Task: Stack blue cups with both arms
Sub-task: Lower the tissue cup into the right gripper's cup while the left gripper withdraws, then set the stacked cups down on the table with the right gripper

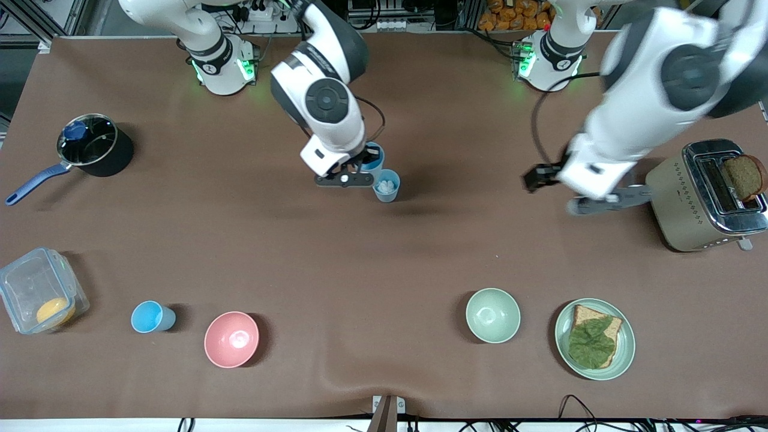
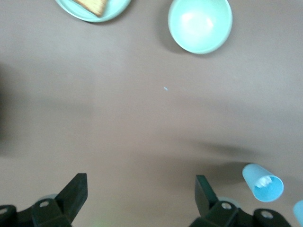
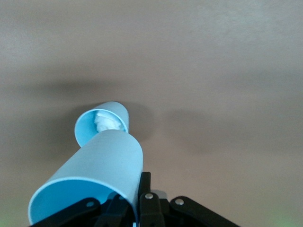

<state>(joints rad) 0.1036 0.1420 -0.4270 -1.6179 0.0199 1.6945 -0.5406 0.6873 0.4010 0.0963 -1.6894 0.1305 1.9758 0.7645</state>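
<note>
A blue cup (image 1: pixel 153 317) stands alone on the table (image 1: pixel 420 252), toward the right arm's end from the stuffed cup (image 1: pixel 386 185). The right gripper (image 1: pixel 347 176) pinches another blue cup (image 1: pixel 373 157) just beside the stuffed cup. The left gripper (image 1: pixel 573 191) hangs wide open, toward the left arm's end.

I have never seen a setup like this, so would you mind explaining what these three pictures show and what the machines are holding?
Two white robot arms stand at a brown table. The large picture looks down from across the table; the other two come from cameras on each arm's wrist.

The right gripper is shut on a blue cup, beside a second blue cup standing on the table with something white inside. The left gripper is open and holds nothing, up near the toaster.

Also on the table: a third blue cup, a pink bowl, a pale green bowl, a plate with bread, a pot and a clear container.
</note>
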